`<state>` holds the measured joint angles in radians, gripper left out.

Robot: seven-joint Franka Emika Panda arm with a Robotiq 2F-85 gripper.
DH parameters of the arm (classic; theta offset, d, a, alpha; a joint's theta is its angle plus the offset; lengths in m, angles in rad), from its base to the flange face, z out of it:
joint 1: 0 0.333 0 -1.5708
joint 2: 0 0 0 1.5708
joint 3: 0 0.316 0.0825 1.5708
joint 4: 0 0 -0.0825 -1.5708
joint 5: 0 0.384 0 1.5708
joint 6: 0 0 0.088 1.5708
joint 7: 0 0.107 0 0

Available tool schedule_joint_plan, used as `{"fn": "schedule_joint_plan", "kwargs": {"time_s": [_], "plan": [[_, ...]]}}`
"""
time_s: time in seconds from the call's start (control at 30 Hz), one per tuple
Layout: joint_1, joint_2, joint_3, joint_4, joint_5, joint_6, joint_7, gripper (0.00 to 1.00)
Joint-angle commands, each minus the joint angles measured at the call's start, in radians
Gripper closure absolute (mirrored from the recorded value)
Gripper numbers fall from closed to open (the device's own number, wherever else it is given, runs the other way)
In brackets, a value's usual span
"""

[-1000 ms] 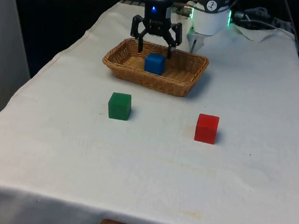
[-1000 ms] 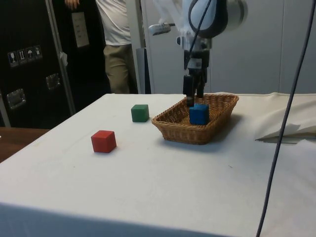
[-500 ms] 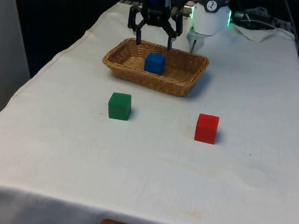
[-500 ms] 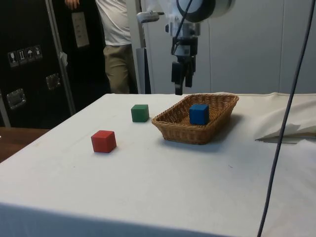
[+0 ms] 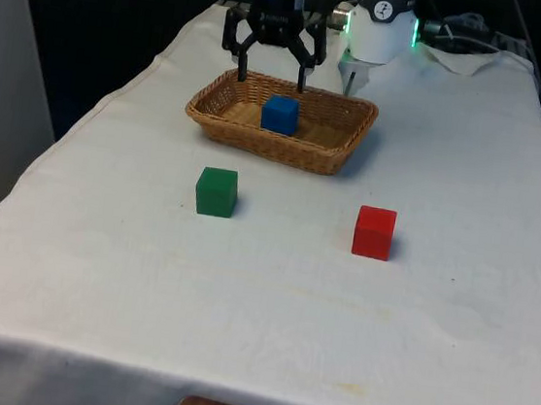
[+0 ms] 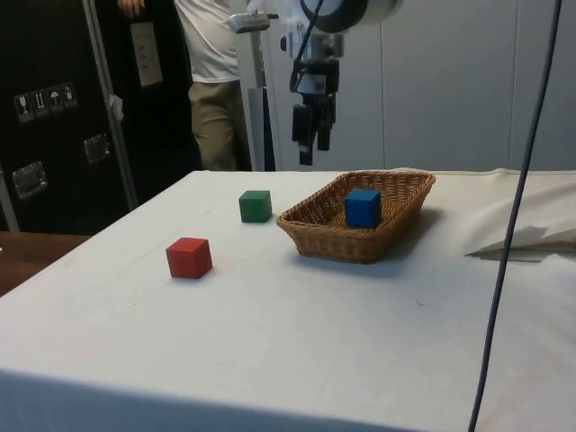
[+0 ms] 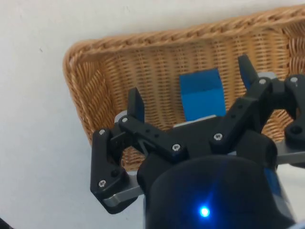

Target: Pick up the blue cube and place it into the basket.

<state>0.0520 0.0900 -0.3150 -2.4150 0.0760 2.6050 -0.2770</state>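
The blue cube rests on the floor of the wicker basket at the table's far end; the same blue cube and basket appear in the side view. My gripper hangs open above the basket's near rim, clear of the cube, with nothing between its fingers. From the side, the gripper is well above the table, beside the basket's end. Seen from the wrist, the blue cube lies between the spread fingers, far below them, inside the basket.
A green cube and a red cube stand on the white cloth nearer the front edge. A person stands behind the table. A crumpled cloth lies past the basket.
The gripper has risen out of the basket and drifted toward the front view's left. The cube stays put in the basket.
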Motion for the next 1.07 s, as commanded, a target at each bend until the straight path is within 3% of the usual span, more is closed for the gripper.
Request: {"fn": "schedule_joint_plan", "kwargs": {"time_s": [0.0,0.73,1.03], "plan": [[-0.001,0.006,0.003,0.012,0.013,-0.012,-0.012,0.0],[-0.002,0.111,0.015,0.178,0.01,-0.055,-0.061,0.0],[0.0,0.124,0.018,0.208,0.0,-0.056,-0.058,0.0]]}}
